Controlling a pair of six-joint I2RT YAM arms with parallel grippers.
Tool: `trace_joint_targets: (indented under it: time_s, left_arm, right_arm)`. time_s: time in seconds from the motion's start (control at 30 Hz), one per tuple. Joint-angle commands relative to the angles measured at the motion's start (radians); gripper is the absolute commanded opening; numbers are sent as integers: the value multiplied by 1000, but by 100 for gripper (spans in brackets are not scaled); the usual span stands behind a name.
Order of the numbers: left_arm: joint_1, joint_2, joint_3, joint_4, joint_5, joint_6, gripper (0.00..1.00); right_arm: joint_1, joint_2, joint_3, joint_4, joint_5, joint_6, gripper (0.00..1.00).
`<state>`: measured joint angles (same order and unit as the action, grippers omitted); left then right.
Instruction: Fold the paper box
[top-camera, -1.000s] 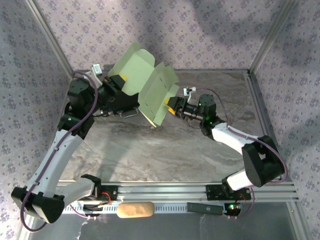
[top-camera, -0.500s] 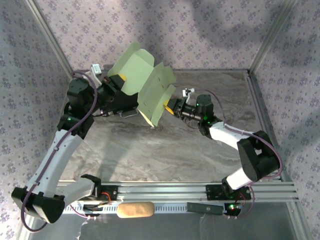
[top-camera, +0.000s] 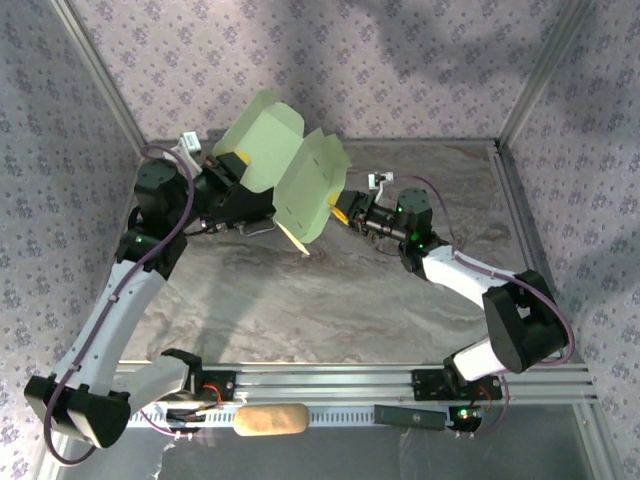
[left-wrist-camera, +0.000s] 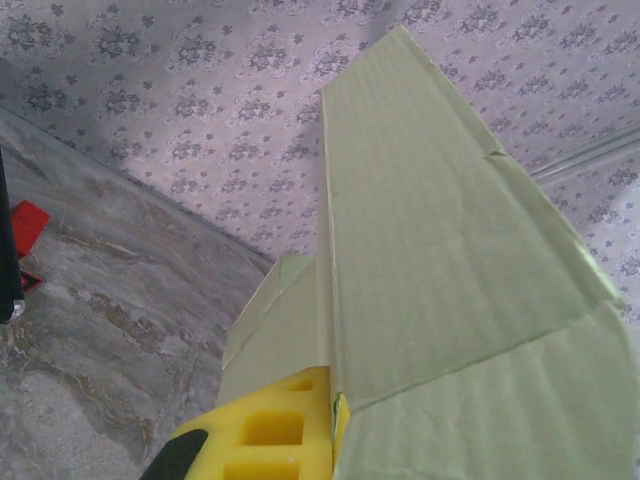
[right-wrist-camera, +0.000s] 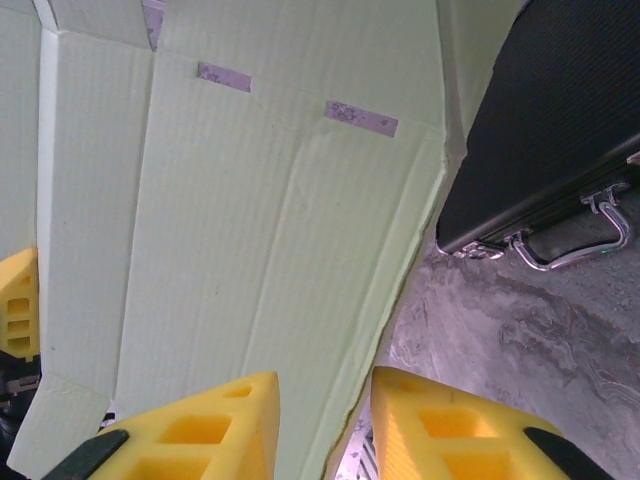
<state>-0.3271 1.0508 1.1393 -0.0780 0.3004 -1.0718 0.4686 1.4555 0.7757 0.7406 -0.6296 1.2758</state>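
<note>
Grip: left gripper (top-camera: 231, 162) is clamping tight on one end of the paper box (top-camera: 290, 172), holding it up off the table (top-camera: 300, 300).
Other side: right gripper (right-wrist-camera: 325, 388) is sitting partly open, with the card's edge running through the gap, not pinched.
Box: it's hanging as partly folded, side flaps raised, long axis running left-to-right between the grippers, bending into a V midway.
Behind: black case (right-wrist-camera: 540, 120) is lying on the table, metal handle (right-wrist-camera: 572, 250) sticking out of its side.
</note>
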Motion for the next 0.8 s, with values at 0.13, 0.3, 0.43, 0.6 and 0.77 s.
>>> trace_joint_targets:
  time_s: [0.13, 0.3, 0.43, 0.6, 0.77]
  left_arm:
    - [7, -21, -2, 55, 26, -30, 0]
    - [7, -26, -3, 49, 26, -28, 0]
    - [9, -32, -11, 48, 26, -26, 0]
    - [12, -39, -5, 1, 27, -14, 32]
    - [11, -93, 57, -252, -52, 106, 76]
  right_arm:
    - [23, 13, 20, -8, 28, 2, 32]
    - [19, 34, 38, 5, 31, 17, 25]
    - [18, 31, 45, -6, 39, 23, 19]
    - [-4, -20, 60, -189, 73, -27, 3]
    - [-68, -114, 250, -829, 68, -388, 0]
